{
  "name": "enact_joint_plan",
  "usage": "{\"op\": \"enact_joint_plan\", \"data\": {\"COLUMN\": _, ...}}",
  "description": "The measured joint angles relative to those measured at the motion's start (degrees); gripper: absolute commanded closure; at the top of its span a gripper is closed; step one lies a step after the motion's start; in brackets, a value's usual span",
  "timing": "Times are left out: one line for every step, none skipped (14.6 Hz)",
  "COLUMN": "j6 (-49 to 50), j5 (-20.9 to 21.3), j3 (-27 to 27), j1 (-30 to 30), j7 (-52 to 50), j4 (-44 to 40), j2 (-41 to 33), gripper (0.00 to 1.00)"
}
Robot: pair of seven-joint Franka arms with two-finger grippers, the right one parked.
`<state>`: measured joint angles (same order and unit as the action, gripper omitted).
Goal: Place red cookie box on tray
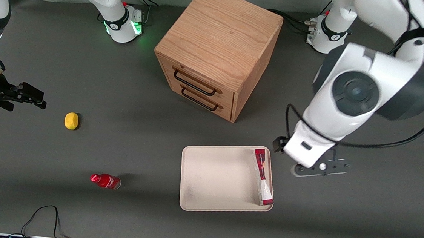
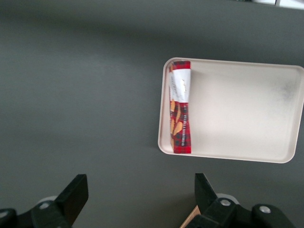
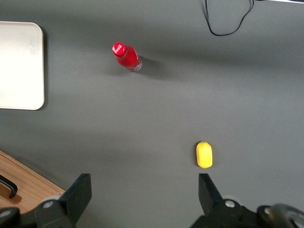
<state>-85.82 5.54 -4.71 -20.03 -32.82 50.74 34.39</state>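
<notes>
Here the hand (image 2: 137,199) hangs wide open, empty, fingertips cut off — red cookie box (image 1: 263,176) in tray (image 1: 215,176).

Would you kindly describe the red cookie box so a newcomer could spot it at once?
Find the cream tray nearer the front camera than the wooden cabinet. The red cookie box lies in it along the edge nearest the open gripper. It is long and narrow, unlike the small red bottle.
</notes>
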Motion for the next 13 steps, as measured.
{"op": "enact_joint_plan", "data": {"j6": 0.21, "j5": 0.0, "j3": -0.27, "j1": 1.38, "j7": 0.85, "j4": 0.91, "j2": -1.17, "gripper": 0.0}}
{"op": "enact_joint_plan", "data": {"j6": 0.1, "j5": 0.0, "j3": -0.42, "j1": 3.0, "j7": 2.4, "j4": 2.68, "j2": -2.36, "gripper": 0.0}}
{"op": "enact_joint_plan", "data": {"j6": -0.58, "j5": 0.01, "j3": -0.49, "j1": 4.73, "j7": 4.3, "j4": 4.99, "j2": -3.46, "gripper": 0.0}}
{"op": "enact_joint_plan", "data": {"j6": -2.18, "j5": 0.01, "j3": -0.57, "j1": 6.66, "j7": 6.46, "j4": 7.76, "j2": -4.64, "gripper": 0.0}}
{"op": "enact_joint_plan", "data": {"j6": -4.2, "j5": 0.03, "j3": -0.62, "j1": 8.58, "j7": 8.64, "j4": 10.73, "j2": -5.95, "gripper": 0.0}}
{"op": "enact_joint_plan", "data": {"j6": -6.46, "j5": 0.02, "j3": -0.64, "j1": 10.76, "j7": 11.24, "j4": 14.05, "j2": -7.56, "gripper": 0.0}}
{"op": "enact_joint_plan", "data": {"j6": -8.32, "j5": 0.01, "j3": -0.66, "j1": 12.78, "j7": 14.12, "j4": 17.03, "j2": -9.26, "gripper": 0.0}}
{"op": "enact_joint_plan", "data": {"j6": -10.11, "j5": 0.0, "j3": -0.65, "j1": 14.97, "j7": 17.36, "j4": 20.07, "j2": -11.29, "gripper": 0.0}}
{"op": "enact_joint_plan", "data": {"j6": -11.76, "j5": -0.01, "j3": -0.6, "j1": 17.06, "j7": 20.3, "j4": 22.92, "j2": -13.45, "gripper": 0.0}}
{"op": "enact_joint_plan", "data": {"j6": -13.31, "j5": -0.02, "j3": -0.51, "j1": 18.93, "j7": 22.9, "j4": 25.63, "j2": -15.73, "gripper": 0.0}}
{"op": "enact_joint_plan", "data": {"j6": -14.6, "j5": -0.04, "j3": -0.2, "j1": 20.32, "j7": 25.05, "j4": 28.11, "j2": -18.06, "gripper": 0.0}}
{"op": "enact_joint_plan", "data": {"j6": -15.44, "j5": -0.19, "j3": 0.52, "j1": 21.05, "j7": 26.7, "j4": 30.11, "j2": -20.25, "gripper": 0.0}}
{"op": "enact_joint_plan", "data": {"j6": -15.82, "j5": -0.71, "j3": 1.53, "j1": 21.19, "j7": 27.91, "j4": 31.55, "j2": -22.24, "gripper": 0.0}}
